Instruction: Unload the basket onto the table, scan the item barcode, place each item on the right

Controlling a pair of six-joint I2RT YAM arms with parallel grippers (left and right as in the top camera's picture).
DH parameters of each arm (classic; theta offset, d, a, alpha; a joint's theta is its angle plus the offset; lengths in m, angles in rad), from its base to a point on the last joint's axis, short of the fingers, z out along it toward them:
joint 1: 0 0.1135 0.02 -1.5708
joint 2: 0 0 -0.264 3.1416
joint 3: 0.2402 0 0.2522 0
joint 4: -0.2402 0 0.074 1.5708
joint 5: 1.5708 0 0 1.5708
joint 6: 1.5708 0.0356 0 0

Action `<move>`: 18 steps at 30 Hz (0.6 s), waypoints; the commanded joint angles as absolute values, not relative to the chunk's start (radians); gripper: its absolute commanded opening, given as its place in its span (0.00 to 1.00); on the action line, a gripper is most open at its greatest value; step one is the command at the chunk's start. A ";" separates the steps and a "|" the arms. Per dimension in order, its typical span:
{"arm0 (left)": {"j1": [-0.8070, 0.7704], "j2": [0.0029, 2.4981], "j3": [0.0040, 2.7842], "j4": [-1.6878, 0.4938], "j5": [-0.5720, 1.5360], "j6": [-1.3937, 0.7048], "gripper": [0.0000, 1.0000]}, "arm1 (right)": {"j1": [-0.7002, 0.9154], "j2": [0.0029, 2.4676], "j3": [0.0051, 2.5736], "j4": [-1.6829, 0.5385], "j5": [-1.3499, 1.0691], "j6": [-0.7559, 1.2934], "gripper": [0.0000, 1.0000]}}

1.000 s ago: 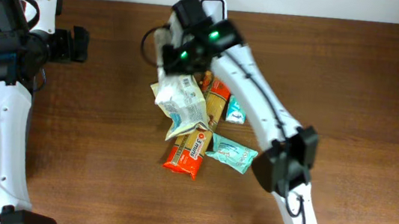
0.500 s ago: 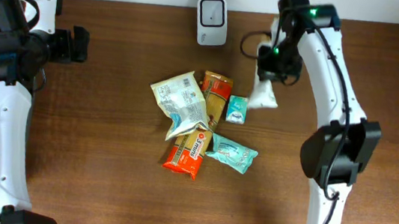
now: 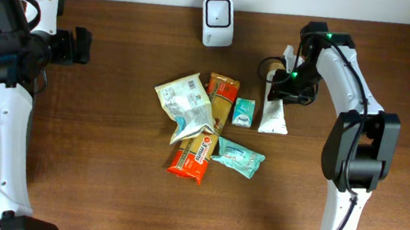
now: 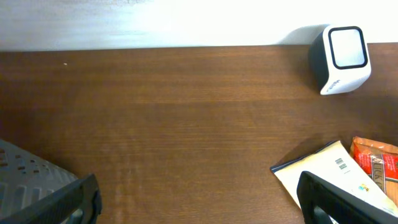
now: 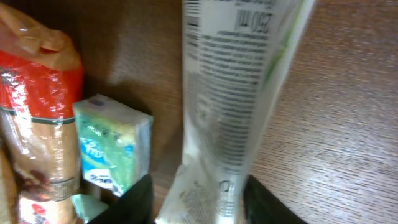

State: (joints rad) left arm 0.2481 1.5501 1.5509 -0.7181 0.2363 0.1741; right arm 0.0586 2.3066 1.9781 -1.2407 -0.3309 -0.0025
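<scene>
The tube (image 3: 274, 115) lies flat on the surface (image 3: 109, 143), just right of the teal box (image 3: 243, 112) at the edge of the pile (image 3: 199, 130), and well away from the scanner (image 3: 219, 11) at the back. The right hand (image 3: 281, 89) is over the tube's far end, jaws part-way apart and astride it. From the wrist view it looks let go rather than pinched, though I can't see whether a finger (image 5: 140, 199) touches it. The left hand (image 4: 198, 190) waits far off to the side, spread wide and holding nothing.

The risks I'd watch for:

- **Snagging:** if the right hand rises before its jaws are clear, a finger could catch the soft, crimped end. It might then drag or flip the tube.
- **Mixing:** the tube sits close to the teal box, so a small shove would push it in among the packets. That would blur which goods are done and which are waiting.
- **The next reach:** the arm has to cross over the tube to get at the pile, and a low sweep could knock it along.
- **Overlapping packets:** they lie across each other, so a grab may lift two at once.
</scene>
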 commanded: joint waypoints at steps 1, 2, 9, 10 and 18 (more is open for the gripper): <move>0.252 1.538 1.555 -0.719 0.247 0.165 0.99 | 0.040 2.284 1.980 -1.242 -0.390 -0.023 0.49; 0.252 1.538 1.555 -0.719 0.248 0.165 0.99 | 0.028 2.284 1.980 -1.245 -0.403 -0.023 0.51; 0.252 1.538 1.554 -0.719 0.247 0.165 0.99 | -0.102 2.284 1.971 -1.335 -0.477 -0.104 0.56; 0.252 1.538 1.555 -0.719 0.247 0.165 0.99 | -0.115 2.284 1.956 -1.339 -0.503 -0.125 0.56; 0.252 1.538 1.555 -0.719 0.247 0.165 0.99 | -0.118 2.284 1.674 -1.198 -0.682 -0.185 0.57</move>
State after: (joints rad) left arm 0.2481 1.5501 1.5509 -0.7181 0.2363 0.1741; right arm -0.1299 2.3032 1.7634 -1.2491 -0.6041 -0.1593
